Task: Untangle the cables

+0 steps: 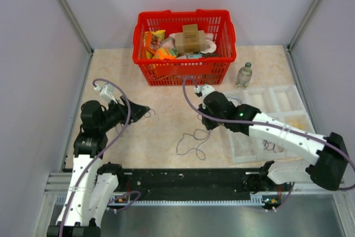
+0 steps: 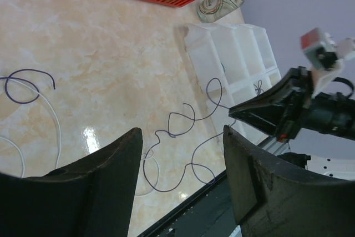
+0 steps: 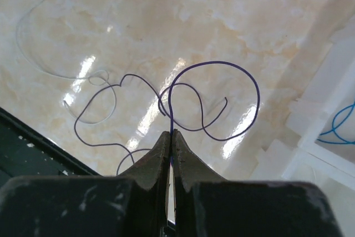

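Black right gripper, clenched on thin dark purple looping cable. Loops sprawled on beige marbled tabletop, crossing thin white cable. Black left gripper spread, empty. Looks light, limp; best pinched near free end.

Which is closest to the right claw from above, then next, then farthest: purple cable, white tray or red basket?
1. purple cable, pinched in the right gripper itself.
2. white tray, just to its right.
3. red basket, farther back.
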